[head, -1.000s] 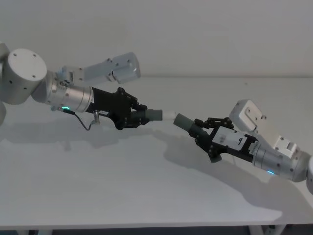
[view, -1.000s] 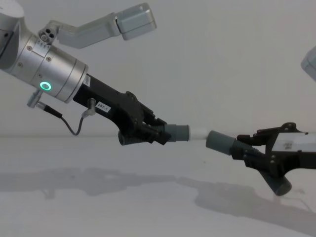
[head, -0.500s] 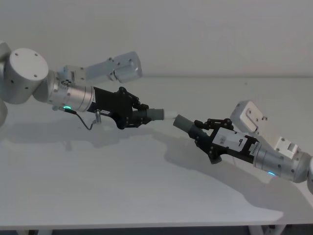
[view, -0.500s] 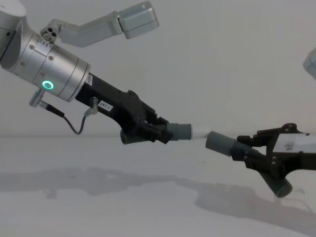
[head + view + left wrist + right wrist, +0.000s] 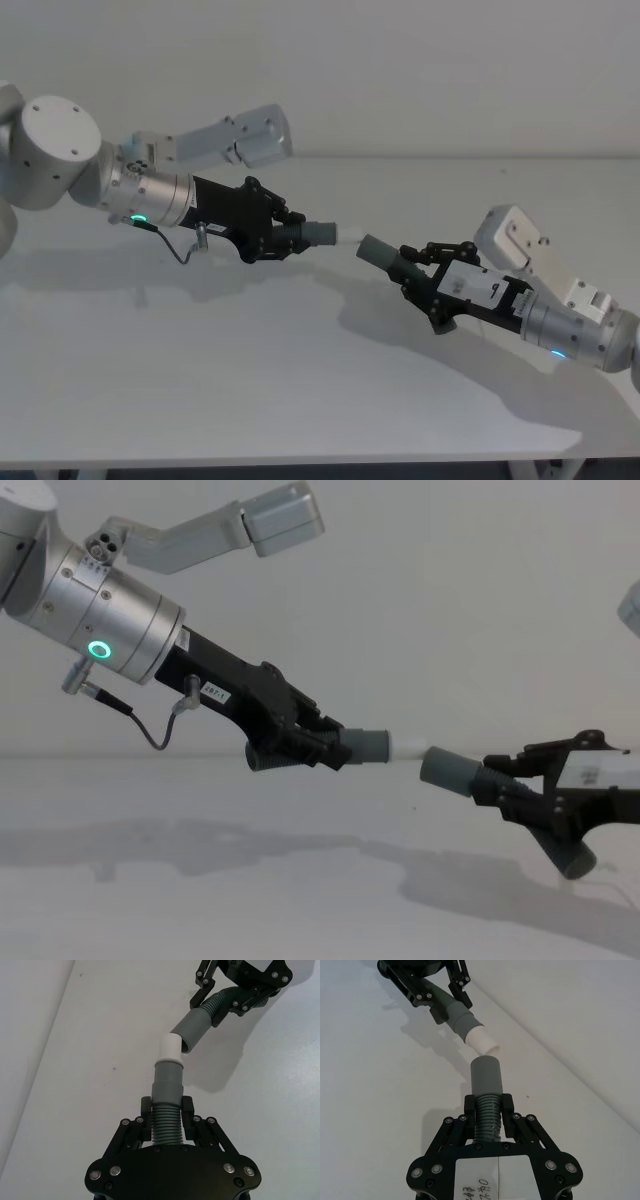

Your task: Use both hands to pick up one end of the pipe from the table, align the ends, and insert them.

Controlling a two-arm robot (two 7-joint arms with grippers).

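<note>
Above the white desk [image 5: 300,380], held in the air between our two arms: one pipe in two grey pieces, not yet joined.

Item, left gripper [image 5: 283,236]: fingers clamped on the ribbed stretch of the left pipe piece [image 5: 318,233], just behind its stepped collar. Its whitish tip [image 5: 169,1048] points toward the other arm. The left wrist view shows the ribbing seated squarely between the fingers [image 5: 144,1110].

Item, right gripper [image 5: 413,265]: fingers clamped on the ribbed part of the right pipe piece [image 5: 383,252], whose wide grey collar [image 5: 485,1076] faces the tip. A curved remainder of this piece hangs below the gripper in the chest view.

Item, the two ends: very near, seemingly not yet entered. From the chest the tip sits just beside the collar mouth; the left wrist view shows the collar lying at an angle to the tip, its rim overlapping one side of it. Whether they touch we cannot tell.

Step in hand, as we judge it: aligning, insertion not begun. To do it well, we would first bring the two axes onto one line, turning the right wrist so the collar mouth faces the tip squarely, and correct the sideways offset before closing the gap. Then push straight along that shared axis, slowly, keeping both grips firm. Pushing while still angled risks the tip catching on the collar rim or the ribbed sections flexing.
</note>
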